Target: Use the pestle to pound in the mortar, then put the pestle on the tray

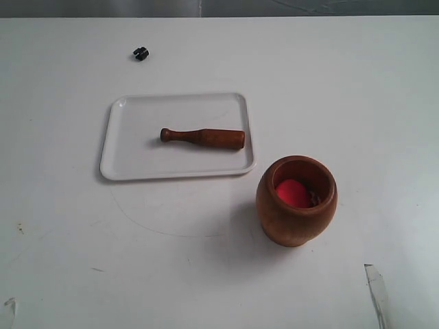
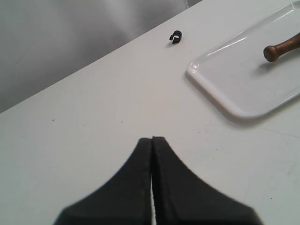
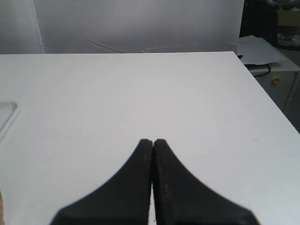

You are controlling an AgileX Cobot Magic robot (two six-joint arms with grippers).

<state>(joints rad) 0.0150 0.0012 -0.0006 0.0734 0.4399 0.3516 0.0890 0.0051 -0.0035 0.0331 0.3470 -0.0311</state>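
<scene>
The brown wooden mortar (image 1: 296,200) stands upright on the white table, right of centre, with a red ball (image 1: 292,192) inside. The dark-brown pestle (image 1: 203,138) lies flat on the white tray (image 1: 130,159), knobbed end to the left; its knob (image 2: 271,52) and the tray's corner (image 2: 234,75) also show in the left wrist view. My left gripper (image 2: 152,138) is shut and empty over bare table, well short of the tray. My right gripper (image 3: 153,140) is shut and empty, facing bare table. Neither gripper appears in the exterior view.
A small black clip (image 1: 140,53) lies on the table behind the tray, also seen in the left wrist view as a black clip (image 2: 175,36). The table's right edge (image 3: 262,89) has clutter beyond it. Thin pale slivers sit at the exterior view's bottom corners (image 1: 376,288).
</scene>
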